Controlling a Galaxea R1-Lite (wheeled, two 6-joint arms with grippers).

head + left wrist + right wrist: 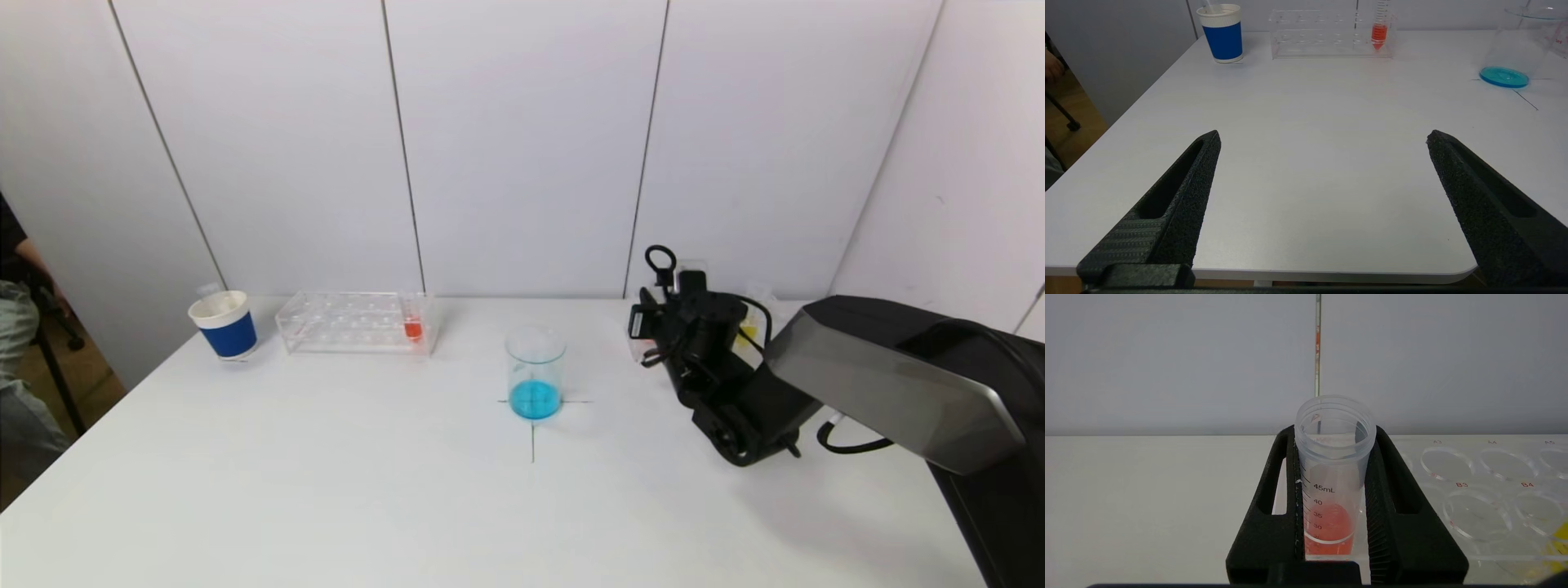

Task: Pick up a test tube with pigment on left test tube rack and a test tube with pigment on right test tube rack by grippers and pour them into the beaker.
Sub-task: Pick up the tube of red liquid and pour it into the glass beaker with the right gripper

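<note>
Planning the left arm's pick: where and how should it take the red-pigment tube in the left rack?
Grip the test tube on its bare wall above the left rack, clear of the red liquid at its conical bottom. It stands upright in the end slot nearest the beaker, so come in level from the table-front side, then lift straight up. The left gripper is open, well short of the rack.

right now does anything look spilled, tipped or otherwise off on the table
Nothing stands out. The clear glass beaker with blue liquid stands upright on its cross mark, and the clear plastic rack sits square with its orange-filled tube upright. The right tool grips another orange-filled tube upright. No spills show.
</note>
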